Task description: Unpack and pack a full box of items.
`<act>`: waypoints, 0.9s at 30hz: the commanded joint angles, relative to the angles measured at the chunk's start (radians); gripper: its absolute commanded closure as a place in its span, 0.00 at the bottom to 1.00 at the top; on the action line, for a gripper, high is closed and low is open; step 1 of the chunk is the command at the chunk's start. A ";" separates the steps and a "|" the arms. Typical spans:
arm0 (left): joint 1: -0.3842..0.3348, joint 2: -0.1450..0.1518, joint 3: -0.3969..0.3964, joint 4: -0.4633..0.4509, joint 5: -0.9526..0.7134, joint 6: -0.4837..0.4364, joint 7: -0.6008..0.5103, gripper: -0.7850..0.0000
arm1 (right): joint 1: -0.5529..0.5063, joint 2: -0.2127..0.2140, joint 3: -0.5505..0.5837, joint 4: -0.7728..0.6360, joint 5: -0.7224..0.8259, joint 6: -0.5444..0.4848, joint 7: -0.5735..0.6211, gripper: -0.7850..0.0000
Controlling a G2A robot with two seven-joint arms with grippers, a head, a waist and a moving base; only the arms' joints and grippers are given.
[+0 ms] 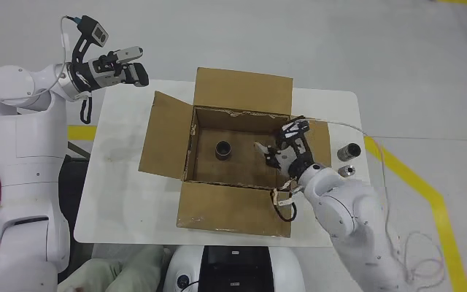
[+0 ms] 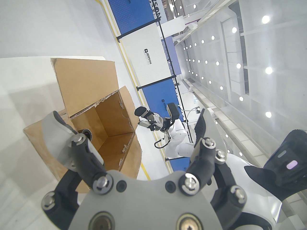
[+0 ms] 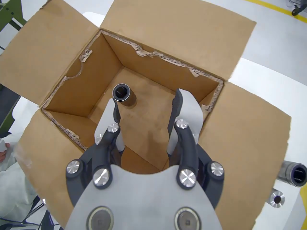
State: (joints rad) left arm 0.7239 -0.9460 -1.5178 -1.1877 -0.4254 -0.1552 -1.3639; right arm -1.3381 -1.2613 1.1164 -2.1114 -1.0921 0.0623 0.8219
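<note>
An open cardboard box (image 1: 232, 109) (image 3: 168, 22) (image 2: 84, 80) stands mid-table with its flaps spread. One dark metal cylinder (image 1: 223, 151) (image 3: 122, 93) (image 2: 86, 134) stands upright on the box floor. My right gripper (image 1: 270, 152) (image 3: 146, 105) hangs open over the box's inside, to the side of the cylinder, with nothing between its fingers. My left gripper (image 1: 137, 64) (image 2: 129, 125) is open and held high off the table's far left corner, away from the box.
Two more metal cylinders stand on the white table (image 1: 117, 190) right of the box: a larger one (image 1: 349, 152) (image 3: 293, 173) and a small one (image 1: 347, 171) (image 3: 277, 199). A person's sleeve shows at the near edge.
</note>
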 commanded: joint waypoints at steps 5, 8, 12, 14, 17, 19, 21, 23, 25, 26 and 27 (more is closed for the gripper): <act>0.000 0.000 0.000 0.000 0.000 0.000 0.000 0.00 | 0.097 -0.018 -0.089 0.113 -0.014 0.003 -0.006 0.39; 0.000 0.000 0.000 0.000 0.000 0.000 0.000 0.00 | 0.133 -0.025 -0.122 0.166 -0.019 -0.008 -0.004 0.36; 0.000 0.000 0.000 0.000 0.000 0.000 0.000 0.00 | 0.168 -0.034 -0.160 0.226 -0.034 -0.033 -0.035 0.28; 0.000 0.000 0.000 0.000 0.000 0.000 0.000 0.00 | 0.180 -0.038 -0.173 0.256 -0.031 -0.041 -0.054 0.26; 0.000 0.000 0.000 0.000 0.000 0.000 0.000 0.00 | 0.195 -0.044 -0.186 0.286 -0.015 -0.059 -0.077 0.25; 0.000 0.000 0.000 0.000 0.000 0.000 0.000 0.00 | 0.201 -0.046 -0.191 0.301 -0.014 -0.071 -0.087 0.18; 0.000 0.000 0.000 0.000 0.000 0.000 0.000 0.00 | 0.202 -0.046 -0.192 0.302 -0.016 -0.072 -0.088 0.14; 0.000 0.000 0.000 0.000 0.000 0.000 0.000 0.00 | 0.202 -0.046 -0.192 0.302 -0.016 -0.072 -0.088 0.14; 0.000 0.000 0.000 0.000 0.000 0.000 0.000 0.00 | 0.202 -0.046 -0.192 0.302 -0.016 -0.072 -0.088 0.14; 0.000 0.000 0.000 0.000 0.000 0.000 0.000 0.00 | 0.202 -0.046 -0.192 0.302 -0.016 -0.072 -0.088 0.14; 0.000 0.000 0.000 0.000 0.000 0.000 0.000 0.00 | 0.202 -0.046 -0.192 0.302 -0.016 -0.072 -0.088 0.14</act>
State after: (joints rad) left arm 0.7239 -0.9460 -1.5178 -1.1877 -0.4254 -0.1552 -1.3639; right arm -1.1358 -1.3077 0.9245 -1.8094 -1.1084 -0.0099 0.7334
